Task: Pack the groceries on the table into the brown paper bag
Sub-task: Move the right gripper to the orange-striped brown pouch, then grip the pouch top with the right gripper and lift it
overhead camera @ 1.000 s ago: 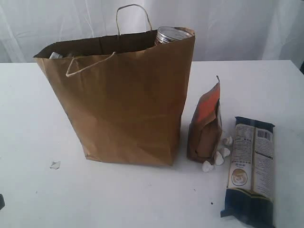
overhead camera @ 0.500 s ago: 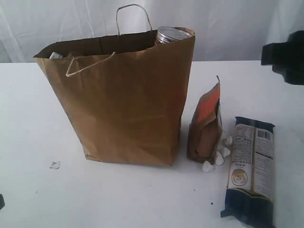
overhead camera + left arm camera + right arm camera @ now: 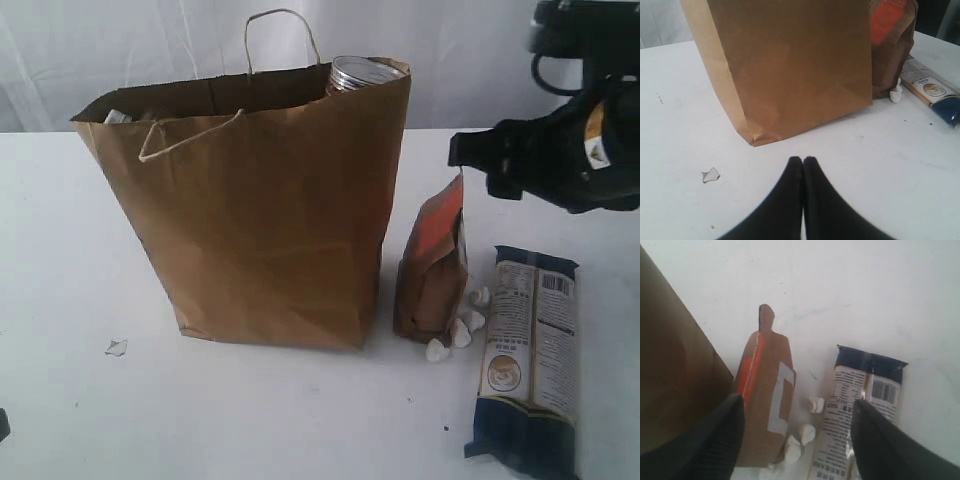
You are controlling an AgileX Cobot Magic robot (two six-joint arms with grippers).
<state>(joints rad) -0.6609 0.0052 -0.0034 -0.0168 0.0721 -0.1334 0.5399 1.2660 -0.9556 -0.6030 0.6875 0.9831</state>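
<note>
Your right gripper (image 3: 797,410) hangs spread over the pouch (image 3: 432,270), left gripper (image 3: 803,162) pinched shut and empty; the pouch looks light and crushable, so grip below its top seal.

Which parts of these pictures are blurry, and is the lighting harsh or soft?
Exterior view: soft, even light, only a faint shadow beside the bag, and the arm is a dark mass with little detail. Right wrist view: the right gripper is blurred, the pouch sharper. Left wrist view: the left gripper has soft edges.
</note>
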